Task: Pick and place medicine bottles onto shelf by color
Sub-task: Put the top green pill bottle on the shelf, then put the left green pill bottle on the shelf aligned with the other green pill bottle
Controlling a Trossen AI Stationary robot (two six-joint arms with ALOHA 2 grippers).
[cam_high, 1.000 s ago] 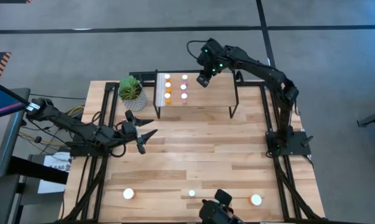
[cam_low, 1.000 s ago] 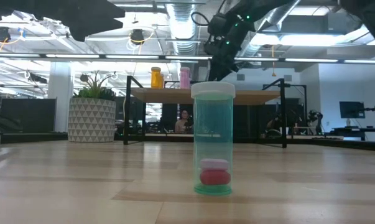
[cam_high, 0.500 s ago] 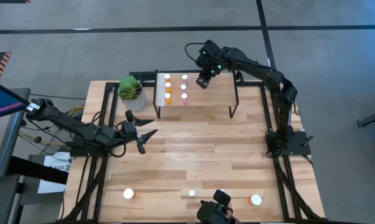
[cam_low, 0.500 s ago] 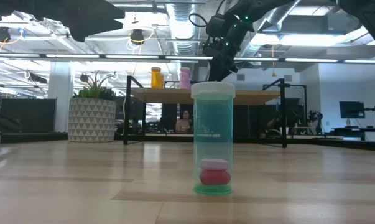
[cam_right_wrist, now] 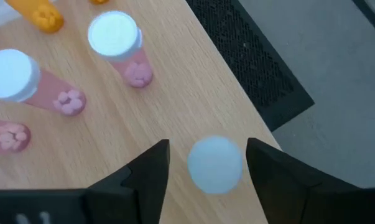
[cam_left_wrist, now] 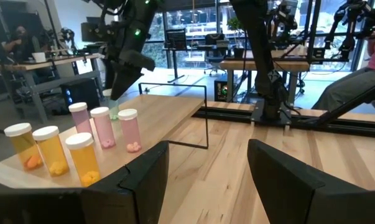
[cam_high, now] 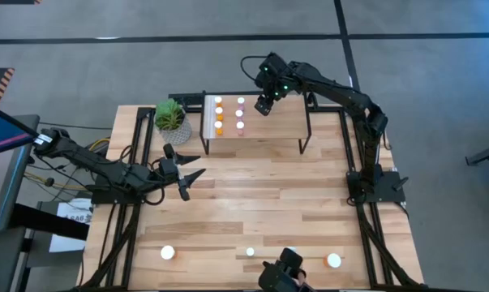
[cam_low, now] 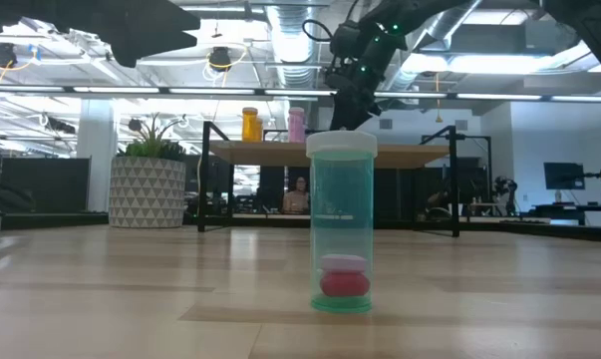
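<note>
Over the shelf's [cam_high: 260, 128] far edge hangs the right claw [cam_right_wrist: 206, 163], fingers spread either side of a white-capped bottle [cam_right_wrist: 215, 165] standing just below, not pinching it. Beside it on the shelf stand three pink bottles [cam_left_wrist: 103, 127] and three orange bottles [cam_left_wrist: 50, 150] in two rows. Near the plant [cam_high: 171, 118] waits the left claw [cam_high: 182, 172], spread wide and empty. Along the worktop's [cam_high: 268, 203] near edge stand four more bottles, among them a teal one.
</note>
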